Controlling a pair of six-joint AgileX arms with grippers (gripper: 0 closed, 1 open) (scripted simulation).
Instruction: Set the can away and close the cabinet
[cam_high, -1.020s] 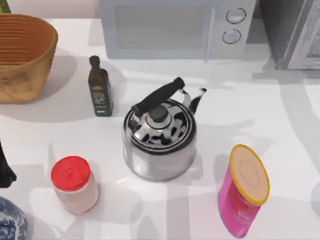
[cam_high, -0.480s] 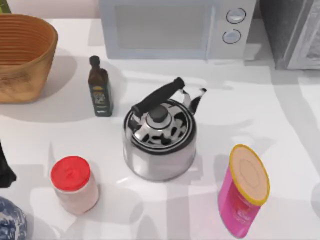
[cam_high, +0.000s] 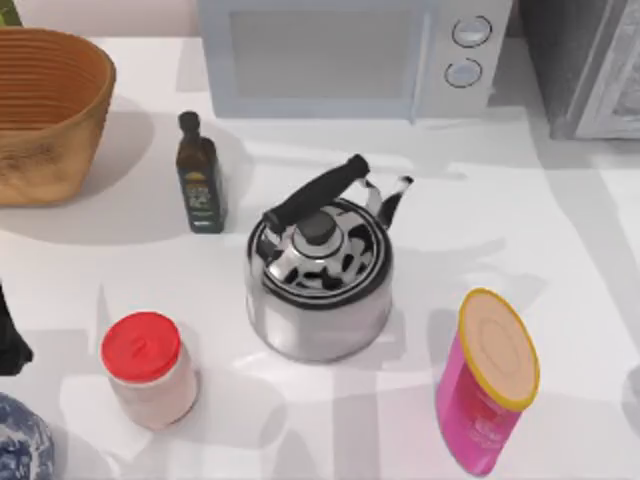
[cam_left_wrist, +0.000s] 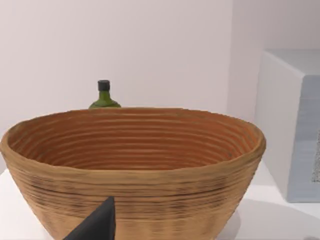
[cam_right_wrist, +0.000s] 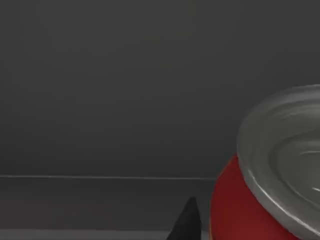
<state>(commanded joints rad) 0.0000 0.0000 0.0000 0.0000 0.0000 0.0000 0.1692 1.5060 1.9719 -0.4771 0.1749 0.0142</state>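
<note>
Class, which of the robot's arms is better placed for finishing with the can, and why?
Probably the right: its wrist view shows the can close up against a dark interior. The left wrist faces the basket.

Left arm is just a dark bit parked at the table's left edge. One dark fingertip of the left gripper pokes into its wrist view. Right gripper's fingertip shows low in its wrist view.

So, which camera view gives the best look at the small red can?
The right wrist view shows the can best: its red side and silver top sit close to the camera, against a dark grey surface, with a dark fingertip beside it. The top view and the left wrist view give no look at it; the latter faces the woven basket.
</note>
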